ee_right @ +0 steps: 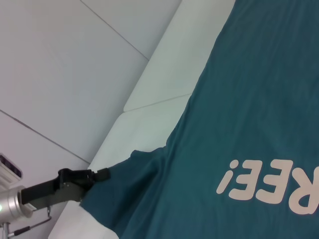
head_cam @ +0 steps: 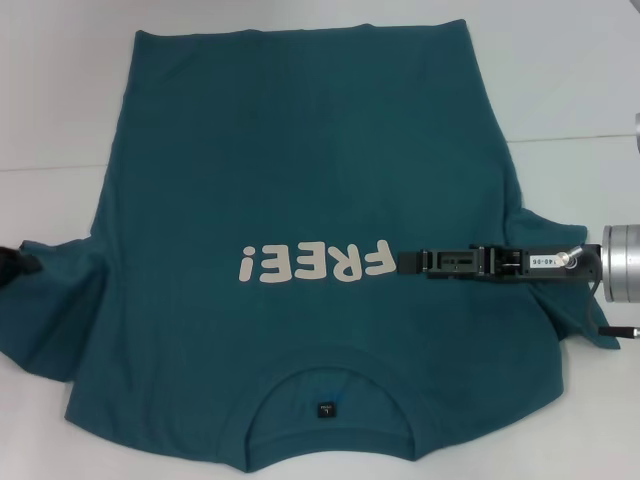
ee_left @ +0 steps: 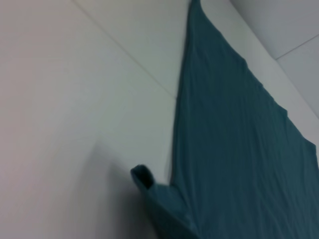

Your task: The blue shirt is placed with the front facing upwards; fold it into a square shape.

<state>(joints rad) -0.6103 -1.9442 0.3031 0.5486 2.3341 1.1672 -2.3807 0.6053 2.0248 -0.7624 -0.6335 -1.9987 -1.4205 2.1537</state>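
lying flat on the white table [head_cam: 560, 60], front up, collar toward me, the blue shirt [head_cam: 300, 180] is unfolded. my right gripper [head_cam: 408, 262] reaches over its chest beside the lettering; my left gripper [head_cam: 30, 263] is at the left sleeve [head_cam: 50, 300]. the left one grips the cloth; the right one is open. uneven pulls could skew the fold. no containers here.

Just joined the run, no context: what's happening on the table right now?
A blue shirt lies spread face up on the white table, collar nearest the robot, not yet folded. The right hand reaches in from the right over the shirt, its tip beside the FREE! lettering. The left hand sits at the edge of the shirt's left sleeve; the right wrist view shows it against that sleeve's edge. No fold has been made.
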